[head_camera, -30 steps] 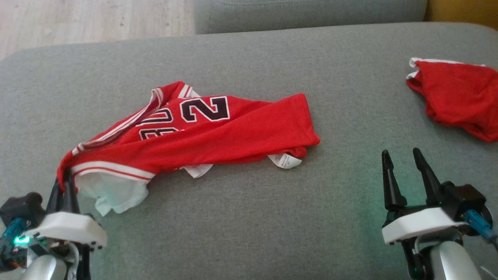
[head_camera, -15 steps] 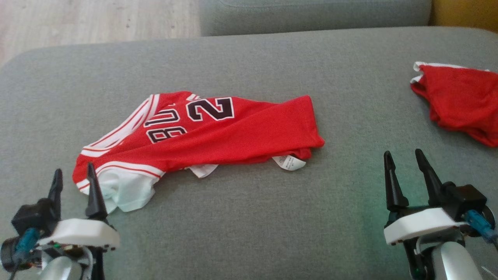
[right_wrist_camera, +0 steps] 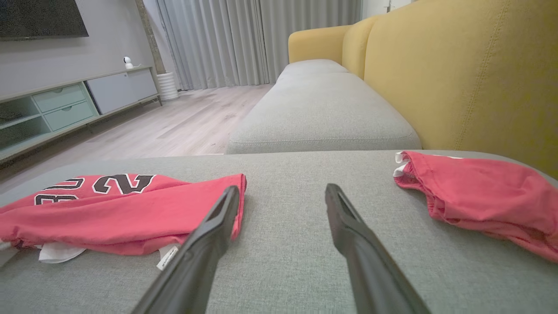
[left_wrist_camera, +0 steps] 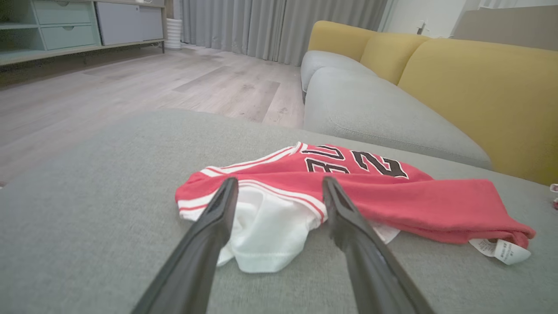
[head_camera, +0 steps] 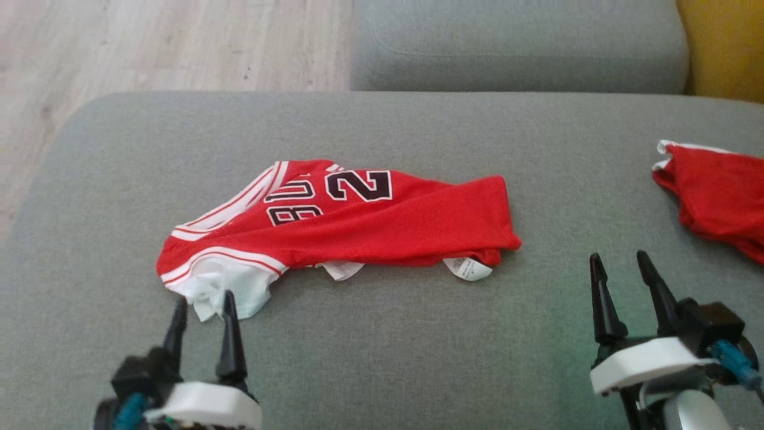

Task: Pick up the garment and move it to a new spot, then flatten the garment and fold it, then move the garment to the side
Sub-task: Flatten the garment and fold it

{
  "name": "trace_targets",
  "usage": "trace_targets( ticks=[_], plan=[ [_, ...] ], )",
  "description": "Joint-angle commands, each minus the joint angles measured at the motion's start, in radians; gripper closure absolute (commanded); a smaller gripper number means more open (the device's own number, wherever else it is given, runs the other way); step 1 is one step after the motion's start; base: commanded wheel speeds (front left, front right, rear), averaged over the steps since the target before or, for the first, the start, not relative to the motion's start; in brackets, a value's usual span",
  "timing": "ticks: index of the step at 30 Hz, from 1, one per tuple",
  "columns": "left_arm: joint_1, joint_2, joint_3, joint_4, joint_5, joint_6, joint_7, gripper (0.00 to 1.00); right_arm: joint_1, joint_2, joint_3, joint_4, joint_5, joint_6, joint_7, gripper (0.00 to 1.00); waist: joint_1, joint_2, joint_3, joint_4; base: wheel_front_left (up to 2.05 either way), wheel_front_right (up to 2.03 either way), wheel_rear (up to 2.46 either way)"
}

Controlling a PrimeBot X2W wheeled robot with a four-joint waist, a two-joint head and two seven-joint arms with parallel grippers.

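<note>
The garment (head_camera: 358, 221) is a red jersey with black numbers and white trim, lying crumpled and partly doubled over on the grey cushion (head_camera: 382, 346); it also lies ahead in the left wrist view (left_wrist_camera: 348, 192) and at the left of the right wrist view (right_wrist_camera: 109, 209). My left gripper (head_camera: 203, 304) is open, its fingertips just short of the jersey's white lower-left corner (left_wrist_camera: 266, 235), holding nothing. My right gripper (head_camera: 621, 266) stands open and empty near the front right, apart from the jersey, whose white label (head_camera: 468, 269) lies to its left.
A second red cloth (head_camera: 716, 197) lies at the cushion's right edge. Another grey seat cushion (head_camera: 513, 48) and a yellow backrest (head_camera: 725, 48) lie beyond. Wooden floor (head_camera: 149, 48) runs past the cushion's left and far edges.
My left gripper has opened and let go of the jersey's corner, which has dropped onto the cushion. The head camera has shifted, so the whole scene sits lower and further right.
</note>
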Motion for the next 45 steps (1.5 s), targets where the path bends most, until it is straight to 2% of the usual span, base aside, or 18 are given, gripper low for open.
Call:
trace_targets(
  ticks=[1,9,24,38,45],
  plan=[
    [-0.03,0.001,0.024,-0.019,0.003,0.0,-0.018,0.0,-0.015,-0.005,0.022,-0.026,0.009,-0.001,-0.011,0.0,0.0001,-0.0001,-0.016,0.011,0.0,0.0,0.0],
    [-0.023,-0.03,-0.008,0.03,0.013,-0.007,-0.038,0.0,0.005,-0.005,0.03,-0.016,0.018,-0.001,-0.017,0.0,0.0001,-0.0001,-0.031,0.016,0.0,0.0,0.0],
    [-0.036,-0.031,0.003,0.063,-0.002,-0.006,-0.044,0.0,0.003,-0.005,0.037,-0.021,0.018,-0.001,-0.015,0.0,0.0001,-0.0001,-0.015,0.015,0.0,0.0,0.0],
    [-0.16,-0.021,0.075,0.21,-0.051,0.054,0.044,0.0,-0.069,-0.005,0.062,-0.069,-0.014,-0.001,0.011,0.0,0.0001,-0.0001,0.131,0.006,0.0,0.0,0.0],
    [-0.219,-0.019,0.076,0.283,-0.073,0.05,0.103,0.0,-0.121,-0.005,0.088,-0.082,-0.032,-0.001,0.022,0.0,0.0001,-0.0001,0.199,-0.009,0.0,0.0,0.0]
  ],
)
